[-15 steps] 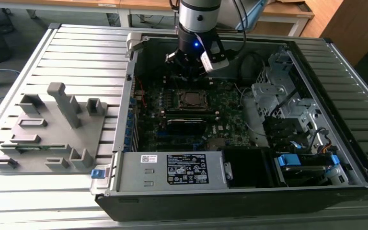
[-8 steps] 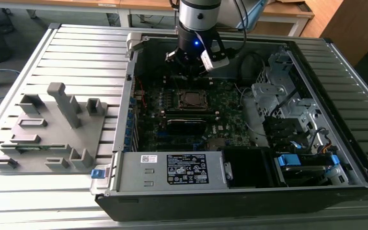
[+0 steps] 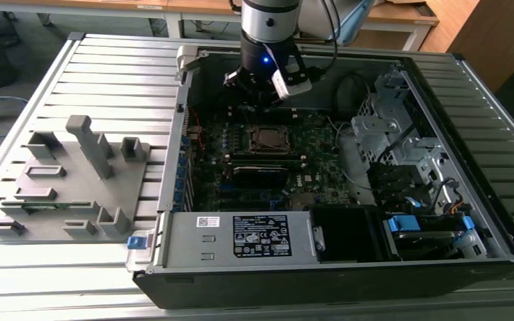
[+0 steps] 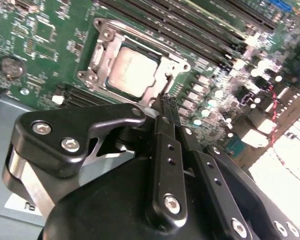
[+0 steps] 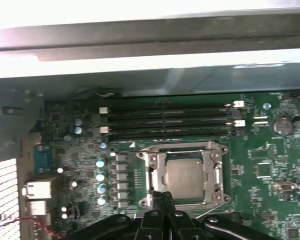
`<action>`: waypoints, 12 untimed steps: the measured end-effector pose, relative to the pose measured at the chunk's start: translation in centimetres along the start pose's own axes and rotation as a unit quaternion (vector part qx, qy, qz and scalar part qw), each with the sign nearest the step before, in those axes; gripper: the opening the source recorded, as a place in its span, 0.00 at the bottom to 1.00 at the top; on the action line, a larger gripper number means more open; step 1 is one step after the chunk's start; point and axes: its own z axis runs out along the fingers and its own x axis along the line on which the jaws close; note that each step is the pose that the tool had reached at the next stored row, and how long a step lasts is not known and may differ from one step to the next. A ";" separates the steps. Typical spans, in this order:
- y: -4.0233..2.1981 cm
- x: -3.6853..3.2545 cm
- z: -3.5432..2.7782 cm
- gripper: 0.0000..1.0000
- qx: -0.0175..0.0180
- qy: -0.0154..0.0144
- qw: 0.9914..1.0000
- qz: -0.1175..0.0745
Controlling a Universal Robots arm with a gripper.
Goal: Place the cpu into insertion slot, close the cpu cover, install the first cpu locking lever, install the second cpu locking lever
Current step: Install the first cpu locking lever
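Exterior view: your arm hangs vertical over the board. Second wrist view: cpu sits in insertion slot, tool clenched empty.

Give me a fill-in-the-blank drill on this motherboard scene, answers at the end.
The cpu lies in the insertion slot, its ___ metal top facing up.
The cpu cover lies flat over it, the chip showing through its ___.
The end effector hangs at the slot's edge, fingers ___.
The circuit board around the slot is ___.
Missing words: grey; window; shut; green.
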 end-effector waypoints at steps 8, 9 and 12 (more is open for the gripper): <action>-0.11 1.39 0.01 0.11 0.000 -0.002 1.000 0.000; -0.12 1.56 0.02 0.11 0.000 -0.002 1.000 0.000; -0.16 2.06 0.03 0.11 0.000 -0.002 1.000 0.000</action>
